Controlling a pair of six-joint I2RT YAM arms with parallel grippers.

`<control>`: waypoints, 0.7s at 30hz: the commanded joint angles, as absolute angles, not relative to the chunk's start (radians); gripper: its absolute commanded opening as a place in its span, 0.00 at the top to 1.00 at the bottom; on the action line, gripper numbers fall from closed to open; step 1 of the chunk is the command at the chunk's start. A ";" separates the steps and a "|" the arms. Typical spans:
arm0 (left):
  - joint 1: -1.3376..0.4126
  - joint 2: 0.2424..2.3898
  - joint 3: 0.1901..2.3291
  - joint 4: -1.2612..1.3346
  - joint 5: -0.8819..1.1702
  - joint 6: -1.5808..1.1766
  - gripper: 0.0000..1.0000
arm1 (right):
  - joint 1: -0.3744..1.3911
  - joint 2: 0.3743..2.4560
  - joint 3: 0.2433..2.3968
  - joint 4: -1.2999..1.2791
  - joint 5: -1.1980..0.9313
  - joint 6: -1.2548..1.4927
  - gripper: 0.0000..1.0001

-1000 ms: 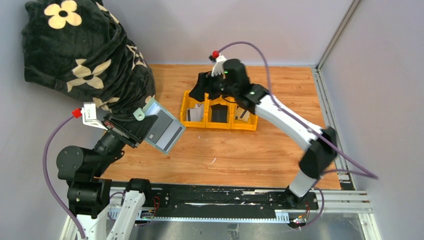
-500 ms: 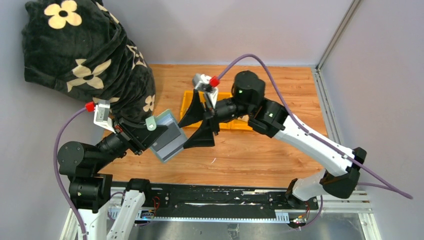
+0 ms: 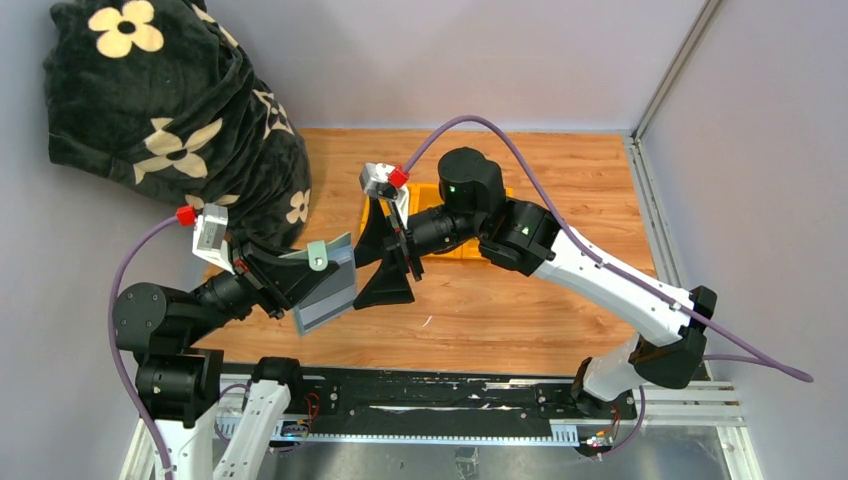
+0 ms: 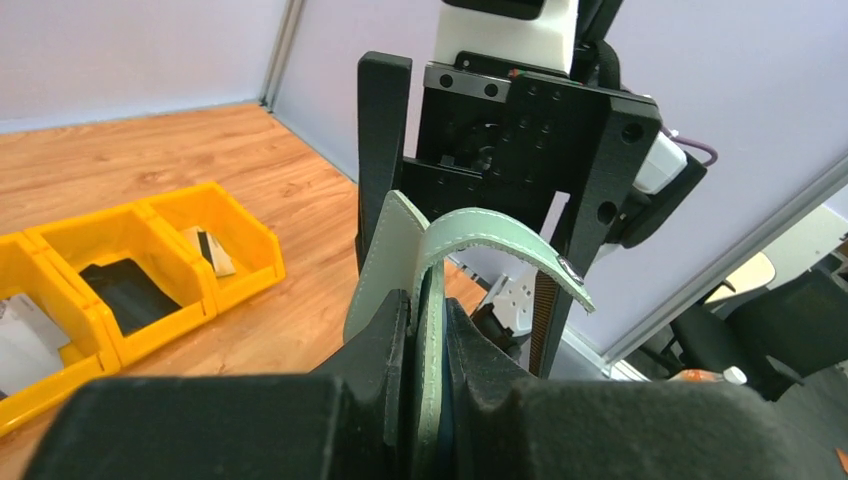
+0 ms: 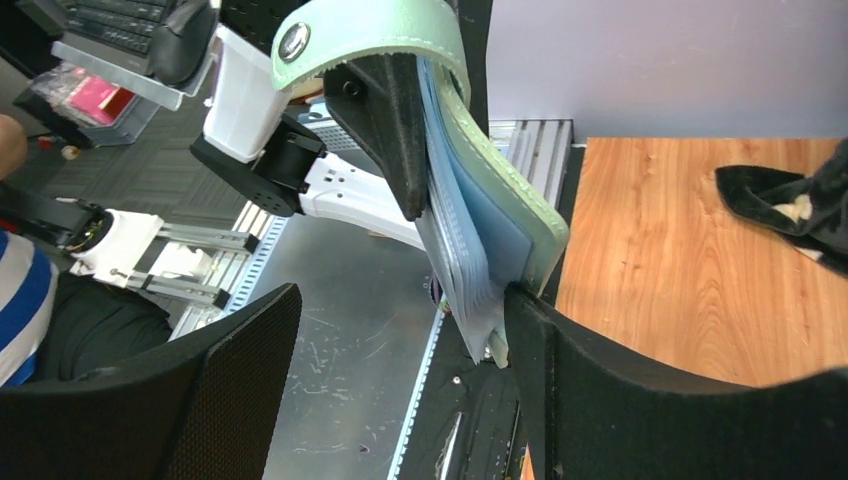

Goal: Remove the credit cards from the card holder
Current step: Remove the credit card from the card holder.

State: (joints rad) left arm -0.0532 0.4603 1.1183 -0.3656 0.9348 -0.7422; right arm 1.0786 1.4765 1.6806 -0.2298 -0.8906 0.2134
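My left gripper (image 3: 292, 288) is shut on the sage green card holder (image 3: 326, 285) and holds it above the table's near left part. In the left wrist view the card holder (image 4: 428, 300) stands edge-on between the fingers, and its strap (image 4: 500, 238) curls to the right. My right gripper (image 3: 366, 272) stands open at the holder's free edge. In the right wrist view the card holder (image 5: 480, 225) hangs its light blue leaves between the open fingers (image 5: 600, 390), against the right one. Credit cards (image 4: 125, 290) lie in the yellow tray. I cannot tell whether any sits in the leaves.
The yellow three-compartment tray (image 3: 470, 250) stands mid-table, mostly hidden behind the right arm; the yellow tray (image 4: 235, 215) also shows in the left wrist view. A black flowered blanket (image 3: 170, 110) fills the back left. A black base rail (image 3: 420, 395) runs along the near edge.
The right arm swung from over the yellow tray leftward and nearer to the card holder, jaws still open. The left arm drew the holder slightly lower and tilted it more edge-on.
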 commanded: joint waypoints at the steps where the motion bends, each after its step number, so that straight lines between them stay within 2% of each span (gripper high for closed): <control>1: -0.054 0.477 1.153 -0.334 0.996 -0.759 1.00 | 1.112 1.489 1.694 -0.285 -0.670 0.162 0.20; 6: -0.054 0.477 1.163 -0.335 0.999 -0.764 1.00 | 1.084 1.408 1.628 -0.316 -0.400 0.141 0.17; 10: -0.054 0.477 1.165 -0.326 1.001 -0.775 1.00 | 1.081 1.365 1.600 -0.317 -0.348 0.114 0.14; 13: -0.054 0.477 1.165 -0.316 1.001 -0.784 1.00 | 1.081 1.374 1.617 -0.302 -0.438 0.123 0.13; 18: -0.054 0.481 1.159 -0.302 1.008 -0.799 1.00 | 1.081 1.409 1.601 -0.096 -0.763 0.238 0.13; 21: -0.054 0.482 1.163 -0.302 1.014 -0.800 1.00 | 1.081 1.446 1.634 -0.060 -0.853 0.277 0.21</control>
State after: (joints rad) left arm -0.0490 0.4824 1.1336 -0.3367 0.9829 -0.7769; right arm 1.0859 1.4055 1.6108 -0.1791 -0.6559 0.2035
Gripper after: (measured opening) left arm 0.154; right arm 0.831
